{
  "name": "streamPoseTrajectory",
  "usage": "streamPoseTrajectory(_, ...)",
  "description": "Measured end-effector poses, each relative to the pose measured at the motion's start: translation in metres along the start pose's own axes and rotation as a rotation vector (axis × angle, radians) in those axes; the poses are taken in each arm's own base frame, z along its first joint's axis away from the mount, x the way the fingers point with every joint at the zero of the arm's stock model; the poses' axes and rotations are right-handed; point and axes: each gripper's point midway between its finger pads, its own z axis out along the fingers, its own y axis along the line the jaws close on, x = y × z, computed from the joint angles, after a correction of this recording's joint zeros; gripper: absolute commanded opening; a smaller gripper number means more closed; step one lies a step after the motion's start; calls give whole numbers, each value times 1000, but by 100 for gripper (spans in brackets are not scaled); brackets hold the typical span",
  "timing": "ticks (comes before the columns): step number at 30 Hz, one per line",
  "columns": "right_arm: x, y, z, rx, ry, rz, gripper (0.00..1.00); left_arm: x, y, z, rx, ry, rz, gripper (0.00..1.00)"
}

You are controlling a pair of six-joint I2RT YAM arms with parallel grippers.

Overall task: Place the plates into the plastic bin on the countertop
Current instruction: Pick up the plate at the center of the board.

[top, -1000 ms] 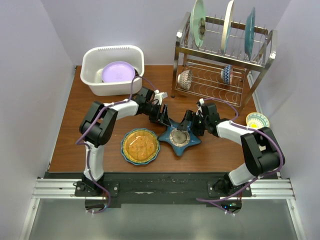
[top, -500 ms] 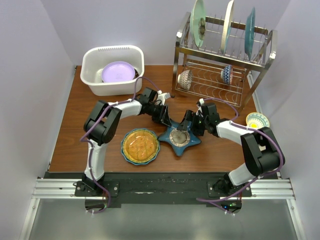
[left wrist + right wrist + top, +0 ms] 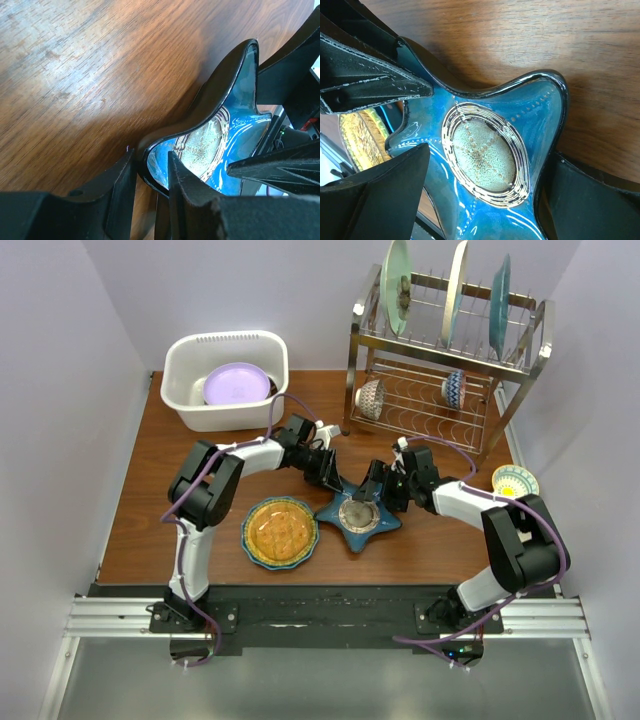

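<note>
The blue star-shaped plate lies on the countertop between my two grippers. My left gripper is at the plate's far-left edge; in the left wrist view its fingers pinch the plate's dark rim, one outside and one inside. My right gripper is wide open over the plate's far-right arm, one finger above the blue surface and one outside the rim. The amber plate lies just left of the star plate. The white plastic bin at the back left holds the lavender plate.
The steel wire rack at the back right holds three upright plates on top and two small bowls below. A small white-and-yellow plate lies at the right edge. The countertop's black front edge is near the arm bases.
My left gripper has moved right and down onto the star plate's far-left rim. The right gripper and the star plate have hardly moved.
</note>
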Motion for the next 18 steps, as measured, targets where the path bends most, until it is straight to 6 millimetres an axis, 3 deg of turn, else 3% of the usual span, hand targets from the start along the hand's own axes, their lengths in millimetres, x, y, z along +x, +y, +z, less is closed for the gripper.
streamPoseTrajectory(8,-1,3,-2,-6,-4,-5,95,-5,-1,-1,-11,-8,-8,0)
streamPoseTrajectory(18,-3,16,-10,-49,-18,-25,96,-33,8,-17,-33,-67,-18,0)
